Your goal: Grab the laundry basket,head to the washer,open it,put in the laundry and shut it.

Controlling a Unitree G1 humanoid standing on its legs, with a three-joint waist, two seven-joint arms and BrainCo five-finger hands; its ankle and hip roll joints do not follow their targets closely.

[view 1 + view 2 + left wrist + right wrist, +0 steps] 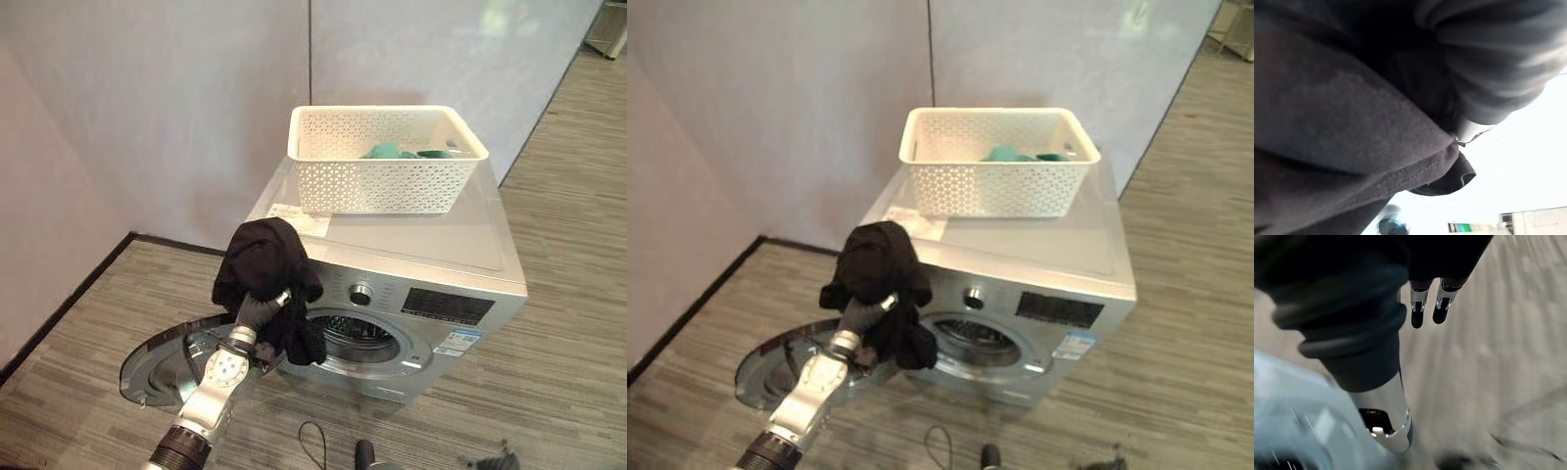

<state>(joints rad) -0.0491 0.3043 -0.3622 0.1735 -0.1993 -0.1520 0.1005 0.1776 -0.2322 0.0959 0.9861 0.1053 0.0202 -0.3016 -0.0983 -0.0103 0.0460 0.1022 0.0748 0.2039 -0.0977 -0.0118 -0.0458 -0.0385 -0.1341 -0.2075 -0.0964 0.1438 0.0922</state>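
Observation:
A white perforated laundry basket (377, 181) stands on top of the silver washer (431, 250) and holds green laundry (392, 151). The washer's round door (162, 367) hangs open to the left, baring the drum opening (364, 339). My left hand (257, 311) is raised in front of the washer, left of the opening, with a black garment (265, 259) draped over it. The cloth hides all but one of its fingers, and the same garment (1342, 122) covers the left wrist view. My right hand (1419, 308) hangs over the floor, fingers straight, holding nothing.
Pale walls stand close behind and to the left of the washer. The wood-look floor (568, 323) spreads in front and to the right. The open door takes up the floor space left of the machine.

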